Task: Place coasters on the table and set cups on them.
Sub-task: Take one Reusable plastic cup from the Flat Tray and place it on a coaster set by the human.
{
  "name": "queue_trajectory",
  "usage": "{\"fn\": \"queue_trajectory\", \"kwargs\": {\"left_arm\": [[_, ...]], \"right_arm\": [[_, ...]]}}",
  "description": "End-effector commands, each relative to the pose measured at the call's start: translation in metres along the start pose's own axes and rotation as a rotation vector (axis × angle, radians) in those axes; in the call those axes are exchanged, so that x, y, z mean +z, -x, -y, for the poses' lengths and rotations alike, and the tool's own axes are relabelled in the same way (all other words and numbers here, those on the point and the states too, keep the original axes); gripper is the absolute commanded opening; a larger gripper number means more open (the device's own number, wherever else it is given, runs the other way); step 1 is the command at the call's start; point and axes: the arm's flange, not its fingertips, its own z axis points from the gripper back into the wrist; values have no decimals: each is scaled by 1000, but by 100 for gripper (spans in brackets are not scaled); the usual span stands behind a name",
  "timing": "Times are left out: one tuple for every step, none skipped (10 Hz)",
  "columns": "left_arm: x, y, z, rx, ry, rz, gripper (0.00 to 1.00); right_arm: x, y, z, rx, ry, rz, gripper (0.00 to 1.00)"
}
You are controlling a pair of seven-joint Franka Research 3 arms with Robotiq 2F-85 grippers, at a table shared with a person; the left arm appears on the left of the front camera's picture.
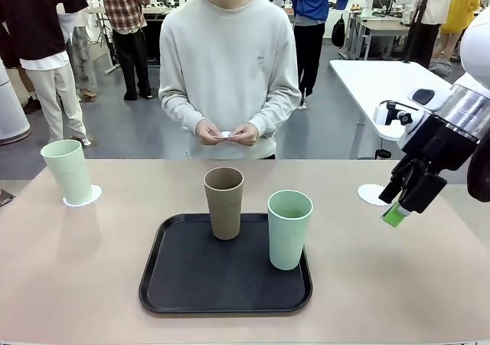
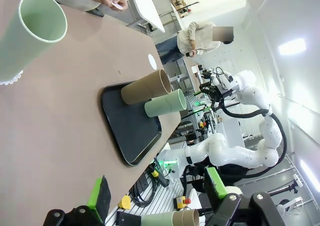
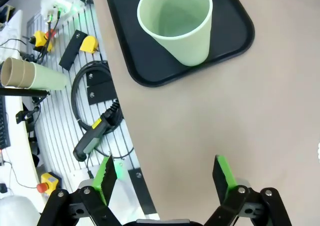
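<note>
One mint cup point(image 1: 69, 170) stands on a scalloped white coaster point(image 1: 83, 198) at the table's point(image 1: 92, 284) far left. On the black tray point(image 1: 176, 284) in the middle stand the brown cup point(image 1: 223, 202) and another mint cup point(image 1: 289, 229). A bare coaster point(image 1: 372, 194) lies at the far right, just beside my right gripper point(image 1: 398, 211), which hovers open and empty. The right wrist view has this gripper point(image 3: 165, 176) over bare table, the tray's mint cup point(image 3: 177, 23) ahead. My left gripper point(image 2: 157, 188) is open, off the table's edge, the left cup point(image 2: 30, 33) ahead. The person holds a small white disc point(image 1: 226, 135) in both hands.
The person stands at the far edge, hands point(image 1: 228, 133) close to the body. A white table point(image 1: 383, 81) stands behind at the right. Cables, boxes and stacked spare cups point(image 3: 30, 75) lie below the table's near edge. Bare tabletop lies either side of the tray.
</note>
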Motion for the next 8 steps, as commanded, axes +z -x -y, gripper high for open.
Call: {"fn": "queue_trajectory", "kwargs": {"left_arm": [[1,-1,2,1,5,10,100],[1,-1,2,1,5,10,100],[1,-1,2,1,5,10,100],[1,-1,2,1,5,10,100],[1,-1,2,1,5,10,100],[1,-1,2,1,5,10,100],[1,-1,2,1,5,10,100],[1,-1,2,1,5,10,100]], "right_arm": [[0,0,0,0,0,0,100],[-3,0,3,69,-15,139,100],[-9,4,8,132,-62,230,100],[-16,8,16,177,-97,321,100],[-19,12,22,219,-107,362,100],[-27,17,29,279,-117,412,100],[-34,20,35,306,-76,428,100],[-42,24,39,360,-45,425,100]]}}
